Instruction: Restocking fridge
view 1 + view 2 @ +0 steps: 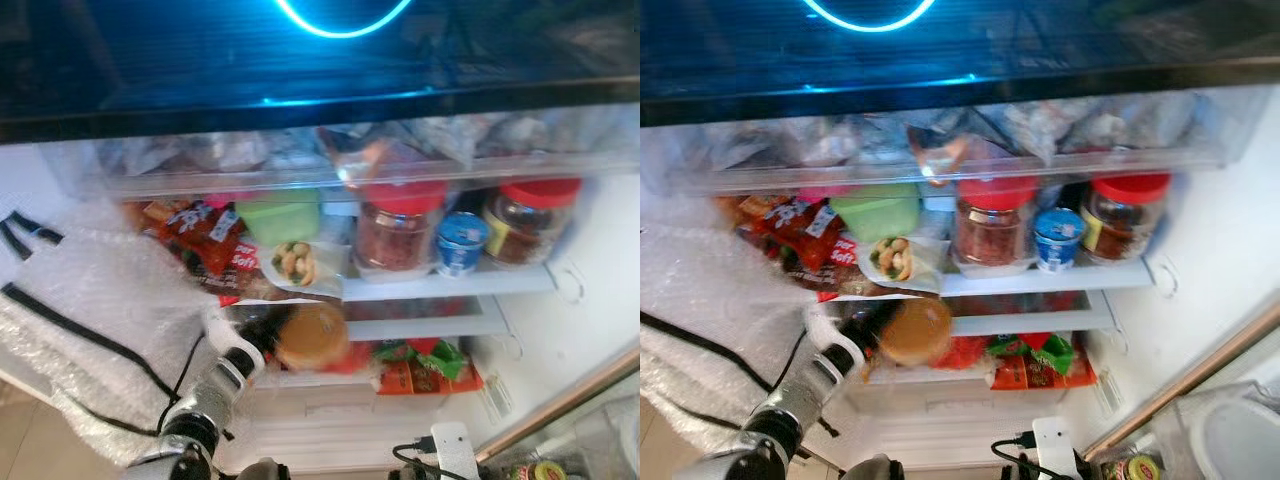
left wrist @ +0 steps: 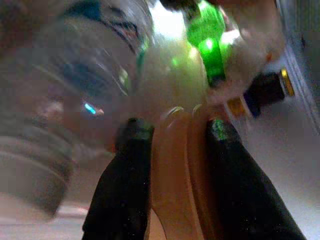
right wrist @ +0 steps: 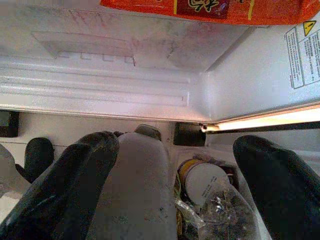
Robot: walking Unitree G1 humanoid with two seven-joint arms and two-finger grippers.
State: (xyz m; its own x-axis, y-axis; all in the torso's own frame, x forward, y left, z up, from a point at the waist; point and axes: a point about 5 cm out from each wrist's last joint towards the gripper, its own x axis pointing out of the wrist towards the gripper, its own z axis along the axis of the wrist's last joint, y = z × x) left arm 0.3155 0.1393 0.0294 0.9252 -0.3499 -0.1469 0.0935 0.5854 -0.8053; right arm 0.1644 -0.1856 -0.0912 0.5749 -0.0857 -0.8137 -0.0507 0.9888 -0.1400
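while the fridge (image 1: 560, 330) stands open before the robot, the left arm (image 1: 205, 405) reaches up and forward into its lower left part, wrist angled toward the lower shelf. the left gripper (image 2: 172, 132) has its fingers (image 2: 125, 190) clamped on a round orange-brown lidded tub (image 1: 312, 336), one finger on each side of its rim, and the tub is held in the air in front of the left end of the lower shelf, just under the middle shelf (image 1: 450, 284). crowding that corner are a red snack bag (image 1: 200, 235) and a wrapped roll (image 1: 295, 263) just above the tub, and red and green packets (image 1: 425, 365) beside it. on the middle shelf stand a green box (image 1: 278, 215), two red-lidded jars (image 1: 398, 232) and a blue cup (image 1: 462, 242) between them. the right gripper (image 3: 172, 180) hangs low, fingers (image 3: 75, 185) apart, with nothing between them.
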